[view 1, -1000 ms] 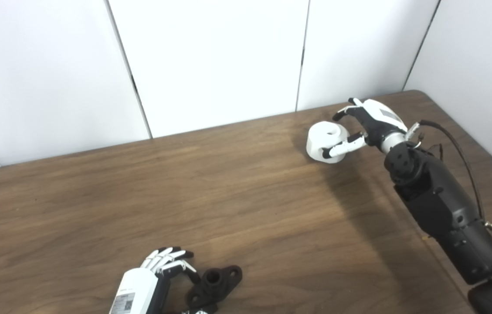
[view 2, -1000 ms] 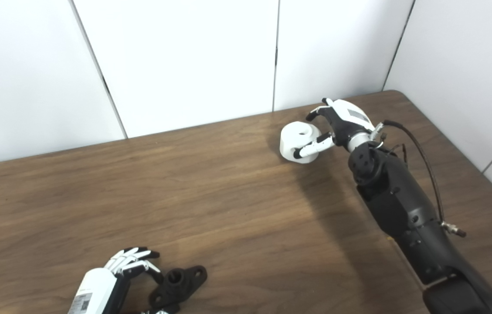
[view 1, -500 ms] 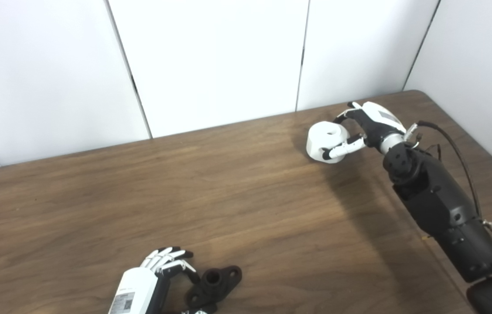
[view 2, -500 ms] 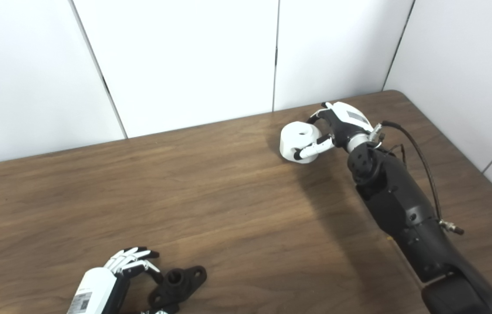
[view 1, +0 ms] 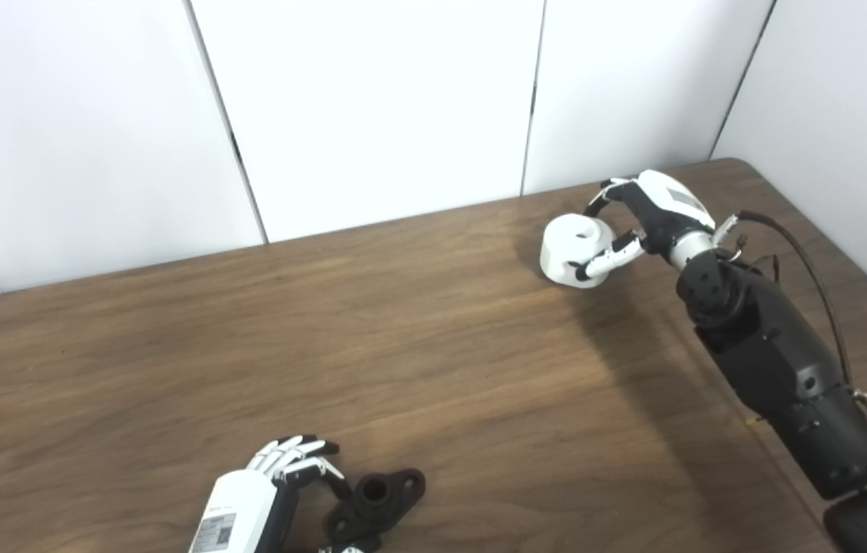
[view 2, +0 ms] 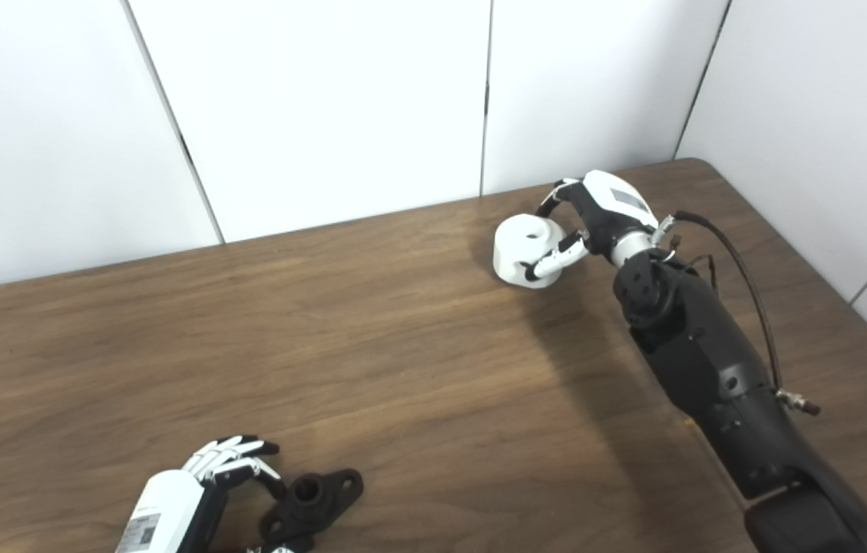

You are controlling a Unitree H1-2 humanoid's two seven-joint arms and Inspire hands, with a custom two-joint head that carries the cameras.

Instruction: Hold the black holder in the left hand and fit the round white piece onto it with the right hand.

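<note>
A: Where's everything?

B: Round white piece (view 1: 573, 250) sits on the wooden table (view 1: 433, 361) at the far right, hole in its top facing up. Right hand (view 1: 644, 219) is curled round it, thumb low on the near side, fingers (view 1: 608, 192) arched over the far side. Looks like contact, but I can't tell if it's a firm grip or if the piece is off the table.

A: And the left?

B: Left hand (view 2: 206, 480) is at the near edge, fingers half curled and apart, on the black holder (view 2: 312, 499), which lies flat with its round socket up. Holding it. The two parts are well apart.

A: Step in hand?

B: Securing the white piece, I'd say. Squeeze evenly across its sides, keep the hole uncovered, lift straight so it doesn't tip. Left should keep hold of the holder's flange without blocking the socket.
</note>
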